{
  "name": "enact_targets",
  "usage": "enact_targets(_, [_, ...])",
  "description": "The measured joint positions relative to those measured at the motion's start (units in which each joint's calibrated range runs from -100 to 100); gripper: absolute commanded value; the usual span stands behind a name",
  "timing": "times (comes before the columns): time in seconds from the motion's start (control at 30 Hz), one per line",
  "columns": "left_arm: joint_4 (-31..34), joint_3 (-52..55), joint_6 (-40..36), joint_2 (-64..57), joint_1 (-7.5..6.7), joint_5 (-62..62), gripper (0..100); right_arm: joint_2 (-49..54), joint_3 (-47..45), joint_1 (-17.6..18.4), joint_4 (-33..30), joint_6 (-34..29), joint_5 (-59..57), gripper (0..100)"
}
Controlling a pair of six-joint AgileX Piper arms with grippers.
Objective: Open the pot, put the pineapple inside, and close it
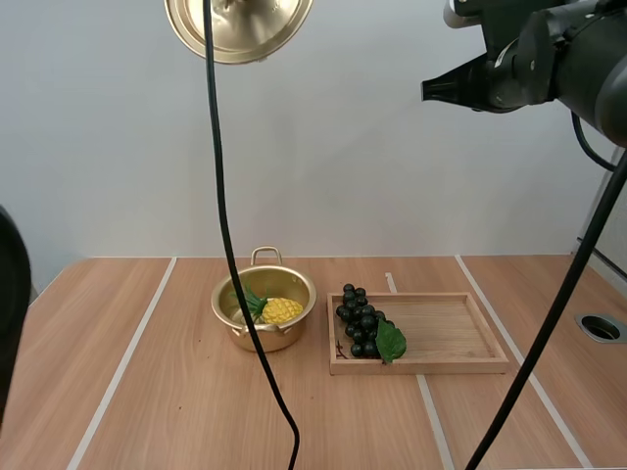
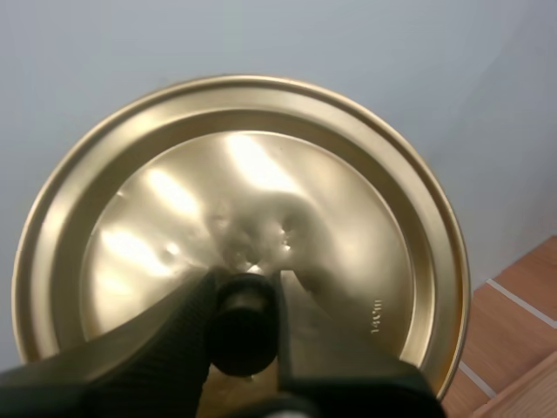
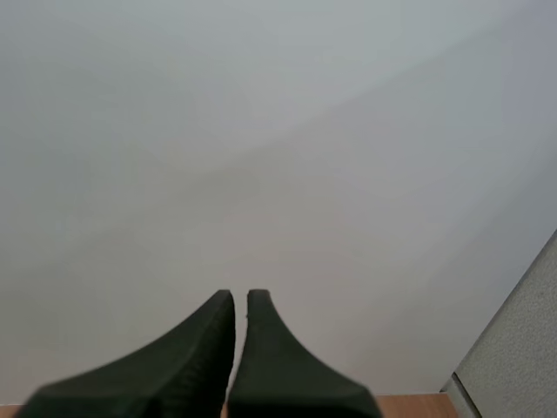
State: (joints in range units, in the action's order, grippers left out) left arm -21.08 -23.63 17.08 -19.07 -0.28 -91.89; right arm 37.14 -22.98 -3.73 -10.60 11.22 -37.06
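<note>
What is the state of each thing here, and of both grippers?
Pot: open, pineapple inside.
Lid: off the pot, held high.
Pineapple: lying in the pot.
Grapes: on the tray.
Left gripper: shut on the lid.
Right gripper: shut, empty.

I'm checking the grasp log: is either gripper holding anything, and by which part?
The left gripper holds the lid by its black knob, pinched at the centre of the lid. The right gripper is shut and holds nothing.
</note>
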Motion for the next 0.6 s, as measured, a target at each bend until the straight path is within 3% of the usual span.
enact_targets(0.1, [0.0, 0.69, 0.0, 1.28, 0.0, -0.73, 0, 0.0, 0.0, 0.0, 0.4, 0.0, -0.16, 10])
enact_targets(0.2, [-0.25, 2.82, 0.0, 2.01, 0.0, -0.73, 0, 0.0, 0.0, 0.0, 0.48, 0.29, -0.16, 0])
enact_targets(0.6, [-1.07, 18.02, 0.0, 2.25, 0.0, 0.58, 0, -3.07, -0.52, 0.0, 0.91, 1.82, -5.0, 0])
